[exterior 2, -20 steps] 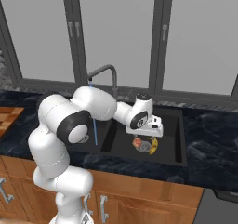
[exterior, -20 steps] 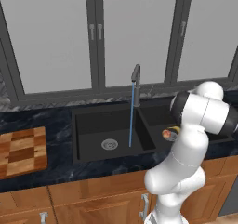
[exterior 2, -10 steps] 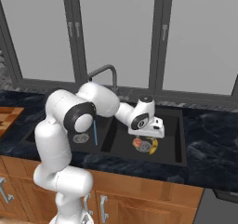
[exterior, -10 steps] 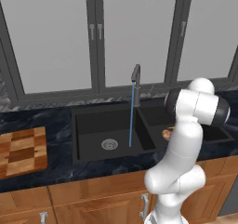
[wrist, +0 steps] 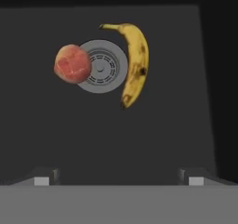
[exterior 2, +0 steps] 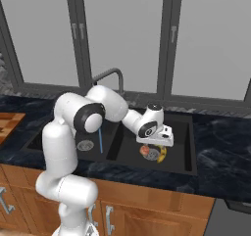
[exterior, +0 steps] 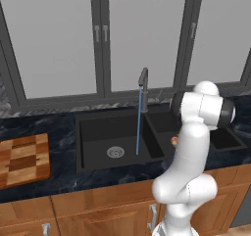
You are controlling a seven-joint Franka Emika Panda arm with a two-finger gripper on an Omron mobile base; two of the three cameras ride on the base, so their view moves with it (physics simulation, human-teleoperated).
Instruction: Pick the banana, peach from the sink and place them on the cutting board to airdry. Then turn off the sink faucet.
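The wide matte black double-basin sink (exterior 2: 193, 147) is set in a dark marbled counter (exterior: 59, 178) above wooden cabinet doors. In its right basin lie the small curved yellow banana (wrist: 135, 62) with dark brown tips and small brown spots, and the small round orange-pink peach (wrist: 72, 64) with a pale patch. In the hand view the peach overlaps the round silver drain (wrist: 106, 67) at its 9 o'clock side, and the banana curves along the drain's 3 o'clock side, apart from the peach. The two-finger gripper (wrist: 115, 181) hangs over this basin with its jaws spread wide and nothing between them. The slim dark grey faucet (exterior: 142, 78) stands behind the divider, and a thin blue stream (exterior: 138, 122) falls straight into the left basin. The rectangular checkered wooden cutting board (exterior: 22, 159) lies flat on the counter, well apart at 9 o'clock from the sink. Compared with one second ago, the arm's elbow has swung further over the sink, while the fruits have not moved.
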